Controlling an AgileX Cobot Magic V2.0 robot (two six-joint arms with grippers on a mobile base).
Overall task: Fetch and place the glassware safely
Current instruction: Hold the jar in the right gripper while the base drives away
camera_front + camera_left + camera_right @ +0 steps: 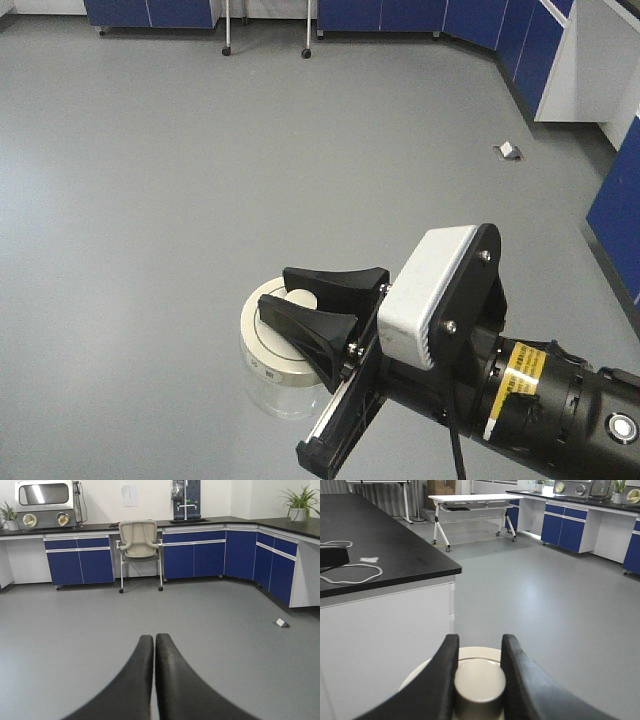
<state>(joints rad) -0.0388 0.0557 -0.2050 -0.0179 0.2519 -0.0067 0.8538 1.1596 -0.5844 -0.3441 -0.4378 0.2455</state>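
Right wrist-mounted view: right jaws tight on lid knob point(480, 682), counter edge point(420, 578) nearby; left jaws together, open floor point(150, 612) ahead.

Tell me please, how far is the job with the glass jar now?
Fetching looks done: the right hand is shut on the lid knob of the jar. In hand: the jar seems to hang over bare floor, so it is probably in transport. Left: placing it. No surface is under it yet, though a black counter is near. The left hand is shut and empty.
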